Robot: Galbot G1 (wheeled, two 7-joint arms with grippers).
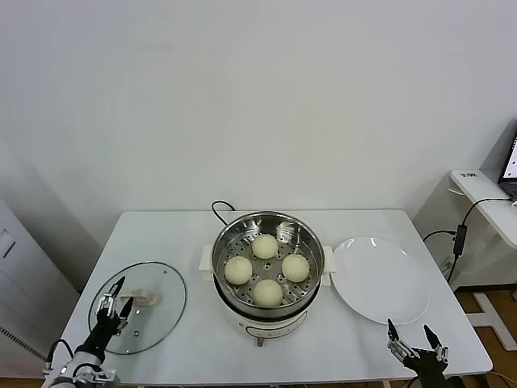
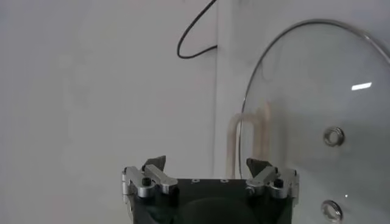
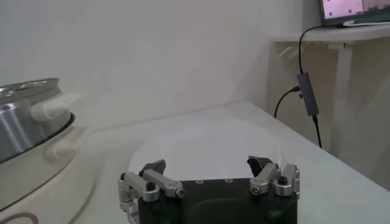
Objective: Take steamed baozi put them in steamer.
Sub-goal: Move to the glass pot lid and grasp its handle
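All four baozi (image 1: 266, 269) sit in the steamer (image 1: 267, 242) at the middle of the table (image 1: 161, 234) — one toward the back, one at each side, one at the front, each resting on the perforated floor and apart from its neighbours. The plate (image 1: 380, 279) just to the right of the steamer is bare. So I judge the loading itself done; nothing is left to carry over.

What remains, if anything, would be covering the pot. The glass lid (image 1: 141, 307) lies flat on the table to the left of the steamer, handle up. My left gripper (image 1: 113, 301) hovers over the near part of that lid, so it is the one placed for the job: it would need to come down square on the cream handle (image 1: 145, 297), close on it, lift clear and set the lid on the rim.

My left fingers stand wide apart and hold nothing — in the wrist view the lid's edge and handle show beyond the tips, not between them. My right gripper (image 1: 410, 338) hangs low at the table's near right corner, short of the plate, its fingers spread just as wide, empty and touching nothing.
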